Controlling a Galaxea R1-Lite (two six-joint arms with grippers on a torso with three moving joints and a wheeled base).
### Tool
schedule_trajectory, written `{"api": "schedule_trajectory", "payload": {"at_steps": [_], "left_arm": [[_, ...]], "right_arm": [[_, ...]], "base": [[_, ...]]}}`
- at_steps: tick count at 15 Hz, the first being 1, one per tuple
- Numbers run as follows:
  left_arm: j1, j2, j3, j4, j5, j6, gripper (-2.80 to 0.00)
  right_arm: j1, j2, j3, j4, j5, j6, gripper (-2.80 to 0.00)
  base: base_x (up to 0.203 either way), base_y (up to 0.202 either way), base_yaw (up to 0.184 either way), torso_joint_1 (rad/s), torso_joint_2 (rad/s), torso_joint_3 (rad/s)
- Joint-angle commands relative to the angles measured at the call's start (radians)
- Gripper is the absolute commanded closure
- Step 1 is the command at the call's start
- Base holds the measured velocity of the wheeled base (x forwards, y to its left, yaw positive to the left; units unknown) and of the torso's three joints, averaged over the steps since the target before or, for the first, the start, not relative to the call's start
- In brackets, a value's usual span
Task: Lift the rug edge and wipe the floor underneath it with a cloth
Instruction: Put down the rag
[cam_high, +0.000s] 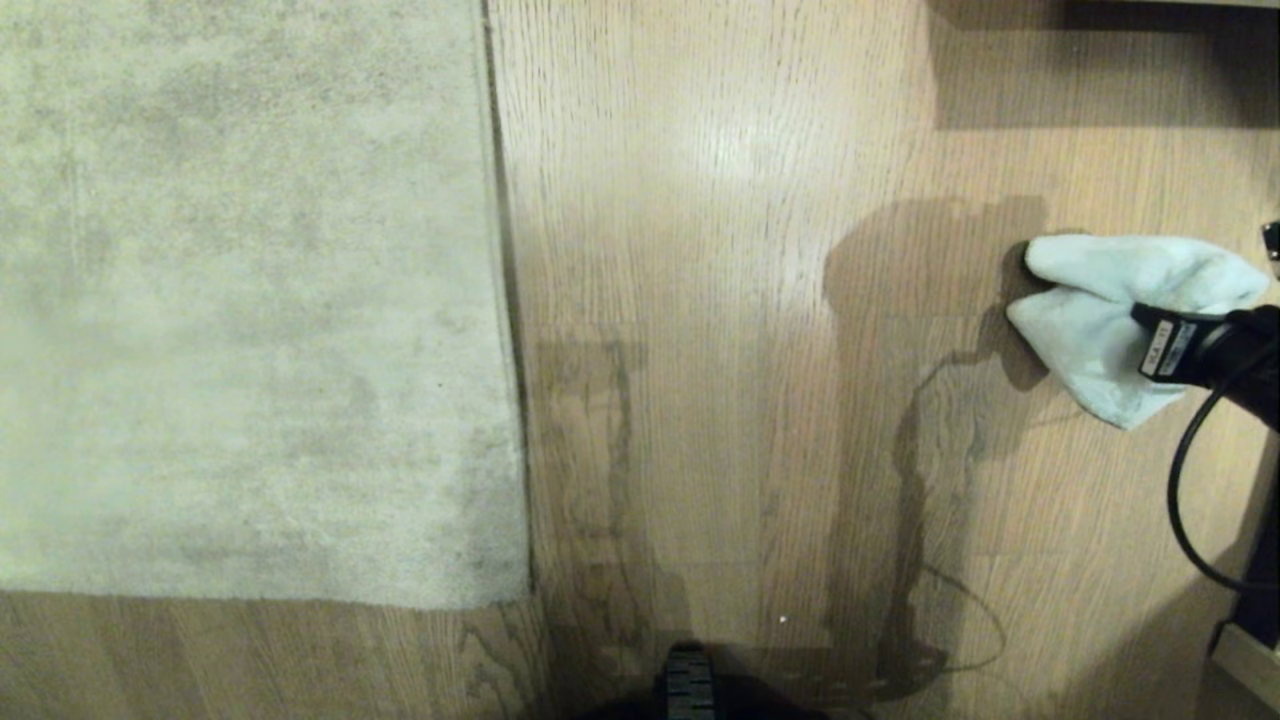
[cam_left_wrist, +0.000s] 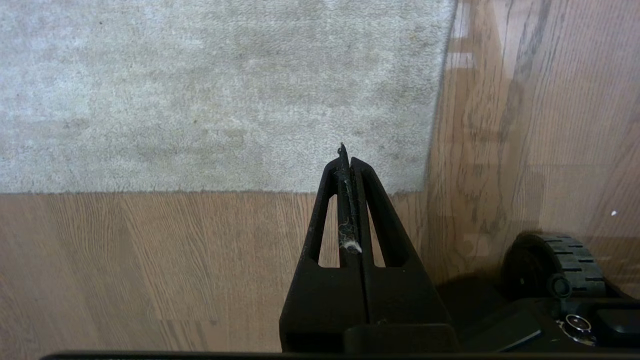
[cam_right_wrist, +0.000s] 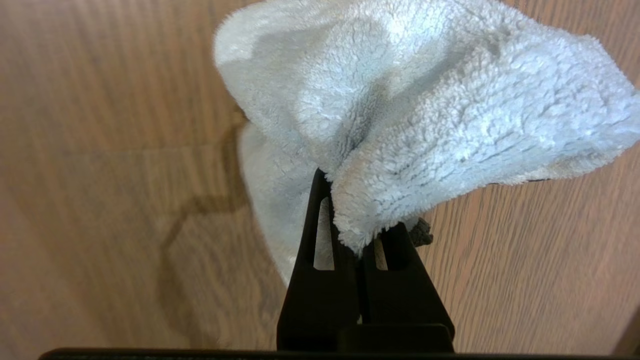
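Observation:
The mottled beige-grey rug lies flat on the left. Its rug edge runs straight down to a corner. Light wood-grain floor spreads to the right of it. At the far right my right gripper is shut on the pale blue fluffy cloth, which hangs above the floor, well away from the rug. In the right wrist view the cloth bunches over the right gripper. My left gripper is shut and empty, with lint between its fingers, above the rug corner.
A dark piece of furniture casts a shadow at the top right. A black cable loops down from my right arm. My base wheel stands on the floor near the rug corner. A pale ledge is at the lower right.

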Motion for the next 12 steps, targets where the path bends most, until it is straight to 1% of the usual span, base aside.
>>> {"api": "schedule_trajectory", "payload": {"at_steps": [1, 3, 9, 10, 12], "left_arm": [[0.000, 0.001, 0.000, 0.000, 0.000, 0.000, 0.00], [0.000, 0.001, 0.000, 0.000, -0.002, 0.000, 0.00], [0.000, 0.001, 0.000, 0.000, 0.000, 0.000, 0.00], [0.000, 0.001, 0.000, 0.000, -0.002, 0.000, 0.00], [0.000, 0.001, 0.000, 0.000, 0.000, 0.000, 0.00]], "right_arm": [[-0.010, 0.092, -0.073, -0.007, 0.002, 0.000, 0.00], [-0.018, 0.148, -0.137, -0.008, 0.002, 0.000, 0.00], [-0.029, 0.234, -0.207, -0.042, 0.002, 0.006, 0.00], [-0.031, 0.237, -0.207, -0.042, 0.002, 0.004, -2.80], [-0.032, 0.242, -0.218, -0.043, 0.003, 0.006, -2.80]], "base": [[0.000, 0.000, 0.000, 0.000, 0.00, 0.000], [0.000, 0.000, 0.000, 0.000, 0.00, 0.000], [0.000, 0.000, 0.000, 0.000, 0.00, 0.000], [0.000, 0.000, 0.000, 0.000, 0.00, 0.000], [0.000, 0.000, 0.000, 0.000, 0.00, 0.000]]}}
